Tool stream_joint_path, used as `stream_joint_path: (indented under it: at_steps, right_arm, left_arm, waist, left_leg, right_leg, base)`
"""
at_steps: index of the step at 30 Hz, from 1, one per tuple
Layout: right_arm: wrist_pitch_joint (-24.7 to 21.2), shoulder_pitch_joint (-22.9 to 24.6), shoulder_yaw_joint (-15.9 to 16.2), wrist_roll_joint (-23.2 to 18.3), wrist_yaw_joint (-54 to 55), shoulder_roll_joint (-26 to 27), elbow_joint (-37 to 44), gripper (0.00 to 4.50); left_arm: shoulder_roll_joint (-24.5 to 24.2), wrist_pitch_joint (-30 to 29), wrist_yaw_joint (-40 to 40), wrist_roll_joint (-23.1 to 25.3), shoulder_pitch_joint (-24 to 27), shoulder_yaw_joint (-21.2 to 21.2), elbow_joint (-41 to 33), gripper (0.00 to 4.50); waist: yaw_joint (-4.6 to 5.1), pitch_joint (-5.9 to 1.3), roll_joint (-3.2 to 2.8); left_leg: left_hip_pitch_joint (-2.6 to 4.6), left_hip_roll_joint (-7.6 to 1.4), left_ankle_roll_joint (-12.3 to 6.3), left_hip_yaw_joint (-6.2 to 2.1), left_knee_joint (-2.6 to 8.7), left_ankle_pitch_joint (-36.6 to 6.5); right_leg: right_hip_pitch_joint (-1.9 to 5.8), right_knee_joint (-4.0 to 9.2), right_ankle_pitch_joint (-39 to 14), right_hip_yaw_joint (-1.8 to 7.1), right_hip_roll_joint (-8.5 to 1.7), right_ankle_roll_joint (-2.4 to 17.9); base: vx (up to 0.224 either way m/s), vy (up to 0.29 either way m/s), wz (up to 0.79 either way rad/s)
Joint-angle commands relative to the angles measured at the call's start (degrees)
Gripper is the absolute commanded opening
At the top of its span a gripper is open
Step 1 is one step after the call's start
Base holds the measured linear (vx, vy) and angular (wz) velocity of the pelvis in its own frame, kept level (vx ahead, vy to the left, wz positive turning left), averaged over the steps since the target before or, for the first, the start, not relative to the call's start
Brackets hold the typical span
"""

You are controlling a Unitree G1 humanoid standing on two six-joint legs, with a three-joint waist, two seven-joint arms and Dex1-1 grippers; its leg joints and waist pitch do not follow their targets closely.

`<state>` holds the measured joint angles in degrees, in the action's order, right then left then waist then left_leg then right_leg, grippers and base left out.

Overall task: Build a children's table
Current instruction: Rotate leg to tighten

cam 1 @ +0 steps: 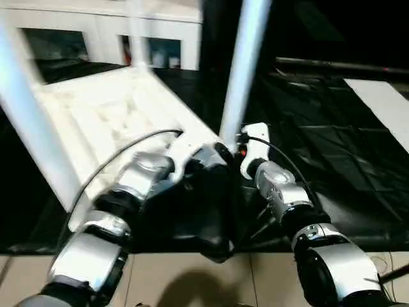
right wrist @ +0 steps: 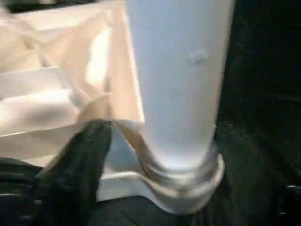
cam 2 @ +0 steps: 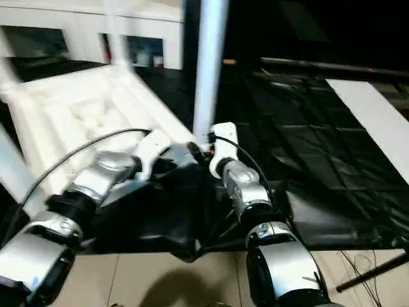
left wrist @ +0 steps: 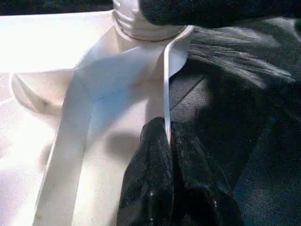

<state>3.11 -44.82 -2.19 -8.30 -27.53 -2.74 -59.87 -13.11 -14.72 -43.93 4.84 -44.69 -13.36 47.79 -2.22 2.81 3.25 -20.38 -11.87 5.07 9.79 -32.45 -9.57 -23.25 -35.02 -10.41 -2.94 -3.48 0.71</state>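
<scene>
The white tabletop [cam 1: 108, 115] lies upside down on the black-sheeted worktable, ribbed underside up. A white tube leg [cam 1: 244, 64] stands upright in its near right corner socket [right wrist: 188, 188]. Another leg [cam 1: 35, 128] slants up at the left, and a third [cam 1: 135, 32] rises at the back. My left gripper [left wrist: 168, 137] is shut on the tabletop's thin rim [left wrist: 165, 84], just beside that socket. My right gripper [cam 1: 231, 152] sits at the base of the near right leg, close against it. A black finger [right wrist: 80, 174] rests on the rim beside the socket; whose it is I cannot tell.
The black sheet [cam 1: 204, 217] bunches up at the worktable's front edge under my wrists. A long flat white board [cam 1: 383, 109] lies at the far right. White cabinets [cam 1: 96, 25] stand behind the table. Beige floor [cam 1: 192, 281] shows below the front edge.
</scene>
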Motion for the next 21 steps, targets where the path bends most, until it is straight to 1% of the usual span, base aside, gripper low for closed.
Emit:
stream_joint_path:
  at_steps: [1, 2, 3, 4, 5, 6, 7, 9, 11, 12, 13, 14, 16, 17, 18, 19, 20, 21]
  right_arm:
    - [-0.5, 1.2, 2.5, 0.2, -7.4, -1.8, 2.7, 4.0]
    - [-0.4, 1.7, 3.6, 0.7, -9.8, -2.8, 3.4, 4.15]
    - [0.2, 3.0, 5.4, 1.9, -14.9, -5.0, 4.9, 4.15]
    - [0.3, 3.8, 6.2, 2.0, -17.6, -6.0, 6.0, 4.15]
    - [0.4, 4.5, 6.8, 2.3, -20.5, -6.9, 7.0, 4.15]
    - [0.2, 5.8, 7.9, 2.4, -25.2, -8.6, 8.9, 4.15]
    - [0.2, 6.2, 8.3, 2.4, -26.8, -9.1, 9.6, 4.15]
    - [-0.1, 6.9, 8.9, 1.9, -29.7, -10.1, 11.0, 4.15]
    - [-0.2, 7.1, 9.1, 1.7, -30.6, -10.4, 11.4, 4.15]
    - [-1.0, 7.8, 9.7, 0.9, -33.6, -11.1, 12.8, 4.15]
    - [-1.2, 8.1, 10.2, 0.7, -34.8, -11.4, 13.4, 4.15]
    - [-1.5, 8.4, 10.7, 0.4, -36.4, -11.8, 14.2, 4.15]
    - [-2.2, 8.6, 11.1, 0.3, -37.4, -12.0, 14.7, 4.15]
    - [-2.4, 8.7, 11.3, 0.3, -37.7, -12.1, 14.9, 3.89]
    - [-2.6, 8.8, 11.4, 0.3, -37.8, -12.1, 14.9, 3.89]
    - [-2.9, 8.9, 11.6, 0.2, -38.1, -12.1, 15.0, 3.81]
    - [-3.4, 9.1, 11.7, 0.4, -38.8, -12.1, 15.5, 3.78]
    - [-3.8, 9.4, 11.9, 0.6, -39.5, -12.2, 15.8, 3.63]
  left_arm:
    - [-0.5, 1.7, -5.5, -1.0, 3.0, -1.3, 0.2, 0.0]
    - [-1.0, 2.6, -6.9, -1.1, 3.4, -1.7, -0.3, 0.0]
    - [-1.8, 2.6, -9.3, -1.4, 4.1, -1.9, -1.1, 0.0]
    - [-2.4, 3.2, -11.2, -1.7, 4.4, -2.2, -1.5, 0.0]
    - [-2.9, 3.1, -12.9, -1.9, 4.8, -2.5, -2.0, 0.0]
    - [-4.1, 4.3, -16.1, -2.3, 5.4, -3.1, -3.0, 0.0]
    - [-4.7, 4.8, -18.0, -2.8, 5.8, -3.4, -3.8, 0.0]
    - [-5.9, 4.5, -22.1, -4.0, 6.7, -3.9, -5.9, 0.0]
    - [-6.3, 4.5, -23.3, -4.3, 7.0, -4.0, -6.5, 0.0]
    - [-7.8, 4.4, -26.4, -4.7, 7.7, -5.0, -8.0, 0.0]
    - [-8.6, 4.6, -27.8, -4.9, 8.1, -5.3, -8.7, 0.0]
    - [-9.5, 4.3, -29.5, -5.1, 8.8, -5.4, -10.0, 0.0]
    - [-10.2, 3.7, -30.3, -5.3, 9.2, -4.9, -10.9, 0.0]
    - [-10.5, 3.7, -30.4, -5.3, 9.3, -4.6, -11.0, 0.0]
    - [-10.6, 3.7, -30.4, -5.2, 9.3, -4.5, -10.9, 0.0]
    - [-10.7, 3.8, -30.3, -5.1, 9.3, -4.3, -10.8, 0.0]
    - [-10.8, 3.8, -30.5, -5.1, 9.4, -4.1, -10.8, 0.0]
    - [-10.9, 3.8, -30.6, -5.1, 9.5, -4.0, -10.9, 0.0]
  waist:
    - [-0.64, -3.38, 0.24]
    - [-0.67, -3.42, 0.2]
    - [-0.72, -3.44, 0.24]
    - [-0.91, -3.4, 0.2]
    - [-1.02, -3.48, 0.25]
    - [-1.16, -3.42, 0.2]
    - [-1.33, -3.38, 0.22]
    - [-1.27, -3.26, 0.14]
    - [-1.34, -3.2, 0.04]
    - [-1.29, -3.17, 0.01]
    - [-1.52, -3.1, -0.08]
    - [-1.54, -3.1, -0.07]
    - [-1.76, -3.11, -0.15]
    - [-1.82, -3.16, 0.02]
    - [-1.82, -3.16, 0.02]
    - [-1.92, -3.11, -0.08]
    - [-1.95, -3.09, -0.04]
    - [-2.05, -3.1, 0.17]
  left_leg:
    - [-0.29, -1.02, -3.27, 0.16, 3.11, -11.8]
    - [-0.21, -1.06, -3.41, 0.24, 3.04, -11.4]
    - [-0.32, -1.11, -3.9, 0.26, 3.0, -10.8]
    - [-0.32, -1.11, -4.03, 0.28, 3.01, -10.5]
    - [-0.28, -1.12, -4.43, 0.35, 2.91, -9.9]
    - [-0.12, -1.2, -4.51, 0.34, 2.96, -10.4]
    - [-0.1, -1.26, -4.45, 0.28, 3.03, -10.8]
    - [0.0, -1.33, -4.01, 0.26, 3.16, -11.7]
    - [0.32, -1.45, -3.51, 0.33, 3.17, -12.6]
    - [0.43, -1.44, -3.34, 0.35, 3.22, -13.0]
    - [0.5, -1.65, -2.95, 0.34, 3.34, -13.9]
    - [0.47, -1.6, -2.93, 0.39, 3.31, -13.8]
    - [0.52, -1.67, -2.58, 0.44, 3.4, -13.4]
    - [0.48, -1.67, -2.46, 0.49, 3.37, -13.1]
    - [0.48, -1.67, -2.46, 0.49, 3.37, -13.1]
    - [0.48, -1.58, -2.12, 0.48, 3.4, -13.7]
    - [0.43, -1.53, -2.02, 0.46, 3.43, -13.8]
    - [0.38, -1.48, -1.89, 0.4, 3.43, -13.6]
  right_leg:
    - [2.88, 4.74, -14.9, 2.3, -4.02, 10.6]
    - [2.83, 4.61, -13.9, 2.33, -4.02, 11.0]
    - [2.99, 4.43, -12.3, 2.31, -4.05, 11.8]
    - [3.05, 4.45, -11.8, 2.3, -4.01, 11.7]
    - [3.05, 4.23, -10.4, 2.36, -3.96, 12.2]
    - [2.98, 4.25, -10.8, 2.34, -4.02, 12.6]
    - [3.09, 4.33, -11.3, 2.32, -4.08, 12.4]
    - [2.94, 4.41, -12.9, 2.34, -4.1, 12.3]
    - [2.67, 4.55, -13.9, 2.48, -4.16, 12.5]
    - [2.58, 4.55, -14.3, 2.46, -4.04, 12.6]
    - [2.56, 4.53, -14.9, 2.5, -4.05, 12.6]
    - [2.54, 4.49, -14.8, 2.52, -3.96, 12.5]
    - [2.5, 4.33, -13.8, 2.56, -3.87, 12.7]
    - [2.49, 4.25, -13.4, 2.6, -3.87, 12.8]
    - [2.49, 4.25, -13.4, 2.6, -3.87, 12.8]
    - [2.46, 4.3, -14.3, 2.64, -3.89, 12.4]
    - [2.52, 4.33, -14.7, 2.65, -3.87, 12.2]
    - [2.56, 4.39, -15.6, 2.67, -3.99, 11.4]
  base:
    - [0.0, 0.0, 0.0]
    - [0.0, 0.0, 0.0]
    - [0.0, 0.0, 0.0]
    - [0.0, 0.0, 0.0]
    - [0.0, 0.0, 0.0]
    - [0.0, 0.0, 0.0]
    - [0.0, 0.0, 0.0]
    - [0.0, 0.0, 0.0]
    - [0.0, 0.0, 0.0]
    - [0.0, 0.0, 0.0]
    - [0.0, 0.0, 0.0]
    - [0.0, 0.0, 0.0]
    - [0.0, 0.0, 0.0]
    - [0.0, 0.0, 0.0]
    - [0.0, 0.0, 0.0]
    - [0.0, 0.0, 0.0]
    - [0.0, 0.0, 0.0]
    - [0.0, 0.0, 0.0]
